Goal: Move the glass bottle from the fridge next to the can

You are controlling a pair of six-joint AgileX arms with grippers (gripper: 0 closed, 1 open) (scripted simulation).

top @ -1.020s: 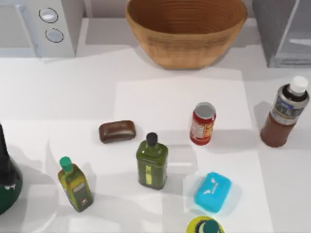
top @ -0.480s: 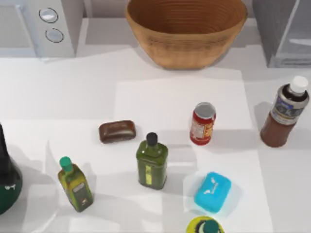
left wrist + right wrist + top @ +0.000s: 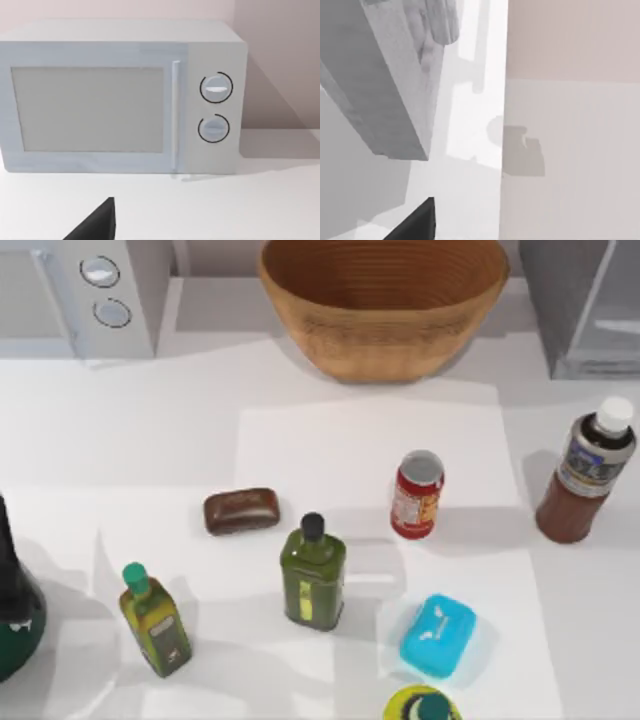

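While the fridge [image 3: 585,305] sits at one o'clock, the glass bottle [image 3: 587,478] stands upright at three o'clock, right of the can [image 3: 417,494], nearer my right arm; I cannot tell either claw's state.

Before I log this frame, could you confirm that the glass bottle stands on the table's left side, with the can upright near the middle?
Not quite: the glass bottle stands on the table's right side, in front of the fridge, as the top view shows. The can is indeed upright near the middle, apart from the bottle.
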